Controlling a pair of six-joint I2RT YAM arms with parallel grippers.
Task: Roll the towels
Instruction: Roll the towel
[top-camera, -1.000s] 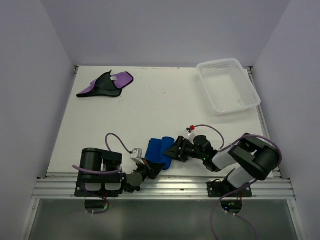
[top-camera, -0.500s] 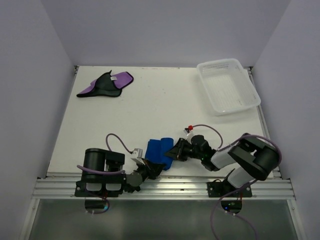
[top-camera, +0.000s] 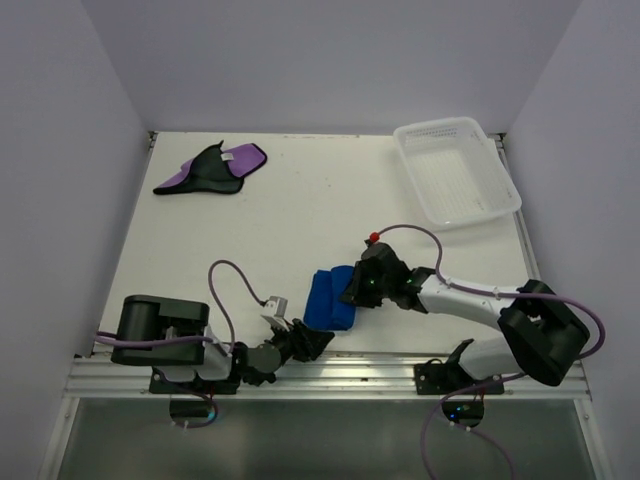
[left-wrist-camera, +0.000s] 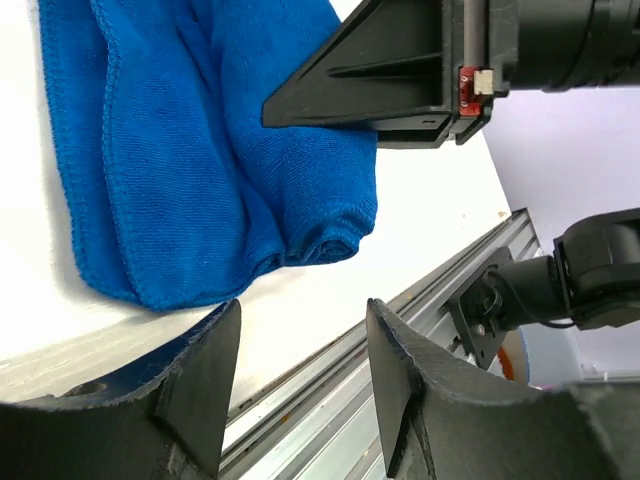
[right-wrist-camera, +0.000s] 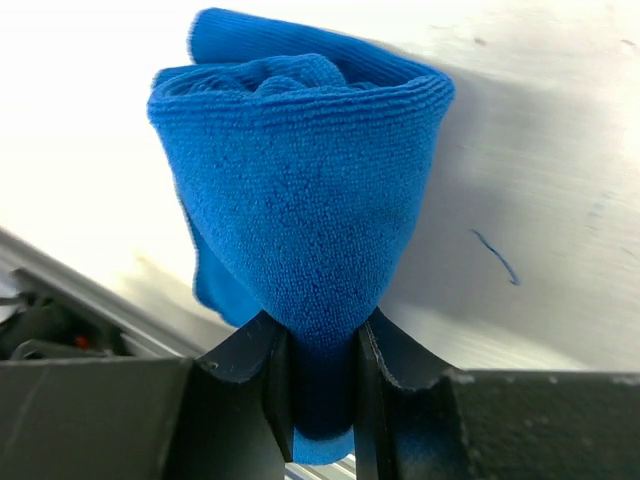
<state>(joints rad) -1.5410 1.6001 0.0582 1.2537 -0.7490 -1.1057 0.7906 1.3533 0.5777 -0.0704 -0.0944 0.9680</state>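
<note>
Blue towel (right-wrist-camera: 300, 200) rolled, its end pinched — part hidden — in right tool (right-wrist-camera: 318, 345), left tool (left-wrist-camera: 300, 315) gaping empty nearby

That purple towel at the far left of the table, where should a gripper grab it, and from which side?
Probably the black flap beside the white tag, coming straight down from above. The purple towel lies low and crumpled on the table, so from the side there is little to pinch; the folded-over flap offers an edge to close on.
</note>
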